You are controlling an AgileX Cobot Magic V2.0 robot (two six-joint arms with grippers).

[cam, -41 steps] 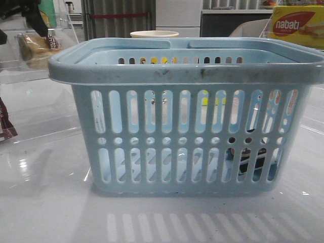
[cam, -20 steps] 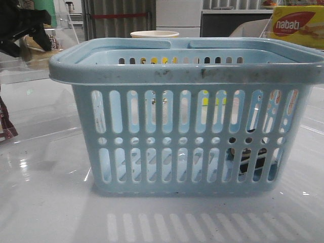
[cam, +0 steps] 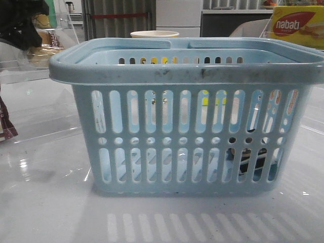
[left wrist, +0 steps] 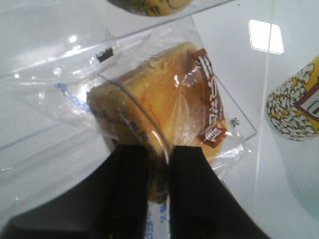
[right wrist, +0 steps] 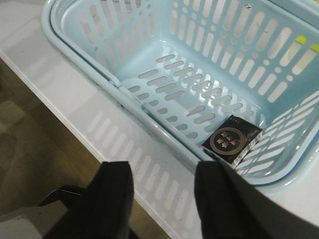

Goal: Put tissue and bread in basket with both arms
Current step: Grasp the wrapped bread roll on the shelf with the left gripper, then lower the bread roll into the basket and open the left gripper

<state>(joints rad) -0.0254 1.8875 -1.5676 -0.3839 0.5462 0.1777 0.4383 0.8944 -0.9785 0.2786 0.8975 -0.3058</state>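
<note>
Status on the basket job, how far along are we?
Tissue done: it lies on the floor of the basket, and the right hand is open and empty outside the rim. In hand: the left hand is closed on the bread, away from the basket. Left: carry the bread over and drop it in.

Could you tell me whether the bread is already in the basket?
No, the basket holds only the tissue; the bread is held outside in the left gripper.

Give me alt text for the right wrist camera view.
The right claw, open and empty, hovers outside the rim of the light-blue basket. Inside, the small dark tissue packet lies flat on the basket floor near a corner.
</note>
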